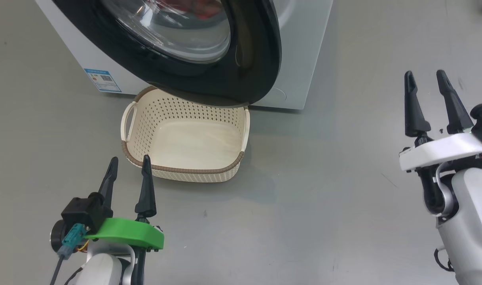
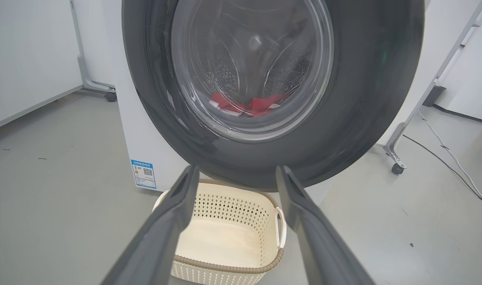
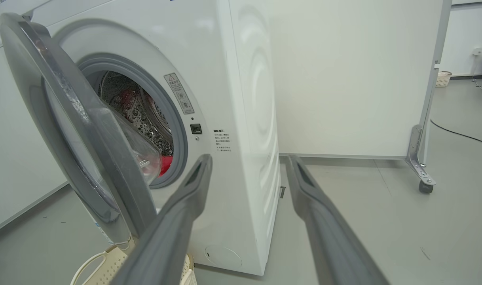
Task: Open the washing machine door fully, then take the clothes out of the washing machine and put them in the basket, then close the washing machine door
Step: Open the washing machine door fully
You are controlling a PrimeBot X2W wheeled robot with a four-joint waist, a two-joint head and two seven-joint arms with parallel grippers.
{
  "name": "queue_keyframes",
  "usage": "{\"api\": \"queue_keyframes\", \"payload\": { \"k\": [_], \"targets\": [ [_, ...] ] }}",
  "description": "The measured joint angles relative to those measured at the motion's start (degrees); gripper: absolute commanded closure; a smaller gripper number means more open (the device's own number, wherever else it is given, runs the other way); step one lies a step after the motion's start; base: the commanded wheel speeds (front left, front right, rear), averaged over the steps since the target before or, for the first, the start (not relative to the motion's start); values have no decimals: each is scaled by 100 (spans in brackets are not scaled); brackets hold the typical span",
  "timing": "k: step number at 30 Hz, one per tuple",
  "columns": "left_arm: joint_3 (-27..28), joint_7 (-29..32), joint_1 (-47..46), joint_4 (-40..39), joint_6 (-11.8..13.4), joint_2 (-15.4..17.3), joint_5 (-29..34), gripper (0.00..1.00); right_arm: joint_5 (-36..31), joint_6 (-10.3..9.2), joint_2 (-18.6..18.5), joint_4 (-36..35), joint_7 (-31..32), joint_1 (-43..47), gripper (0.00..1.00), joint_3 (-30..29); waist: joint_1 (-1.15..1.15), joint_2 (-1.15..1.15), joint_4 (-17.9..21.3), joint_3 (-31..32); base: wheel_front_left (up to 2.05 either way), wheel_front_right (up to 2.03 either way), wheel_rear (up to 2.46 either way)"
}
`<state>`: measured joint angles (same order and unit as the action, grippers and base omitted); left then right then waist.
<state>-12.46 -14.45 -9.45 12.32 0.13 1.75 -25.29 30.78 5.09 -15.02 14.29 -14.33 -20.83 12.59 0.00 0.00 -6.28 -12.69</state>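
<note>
Clothes (image 2: 247, 106) lie in the drum of the washing machine (image 1: 304, 47), behind the half-open washing machine door (image 1: 260, 59), far beyond both pairs of fingers. The left gripper (image 1: 130, 158), spread and empty, hangs by the near left corner of the basket (image 1: 185, 171). The right gripper (image 1: 424, 73), also spread and empty, stands well to the right.

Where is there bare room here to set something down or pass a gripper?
Bare floor lies between the basket and the right gripper, and left of the basket and the left gripper. The basket's inside is empty. Crowded: the part-open washing machine door overhangs the basket's far rim.
</note>
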Motion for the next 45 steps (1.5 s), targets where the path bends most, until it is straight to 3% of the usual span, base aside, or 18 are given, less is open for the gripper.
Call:
{"api": "queue_keyframes", "payload": {
  "k": [1,2,4,13,18,25,45],
  "targets": [
    [-26,0,-3,-9,0,0,-1,0,4,14,-14,-23,53,-103,27,2,0,0,-11,-40,0,0,0],
    [-56,0,-10,-16,0,1,-1,0,22,16,-36,-40,94,-199,54,3,0,0,-22,-82,0,0,0],
    [-113,0,-55,-21,0,1,-33,0,37,42,-114,-60,201,-391,100,31,0,0,-48,-170,0,0,0],
    [-336,0,-370,-86,0,1,-110,0,1150,134,100,-70,1028,-1354,100,-103,0,0,-223,-581,0,0,0],
    [-468,0,-542,-97,0,0,-187,0,2288,138,349,110,1879,-2030,100,-371,0,0,-403,-821,0,0,0],
    [-590,0,-663,-99,1,-1,-259,0,3217,123,486,471,2849,-2622,100,-578,0,0,-650,-1045,0,0,0],
    [-636,0,-779,-70,60,-7,-393,0,4408,-578,780,1267,4520,-3403,100,-731,0,0,-1024,-1257,0,0,0]
  ]
}}
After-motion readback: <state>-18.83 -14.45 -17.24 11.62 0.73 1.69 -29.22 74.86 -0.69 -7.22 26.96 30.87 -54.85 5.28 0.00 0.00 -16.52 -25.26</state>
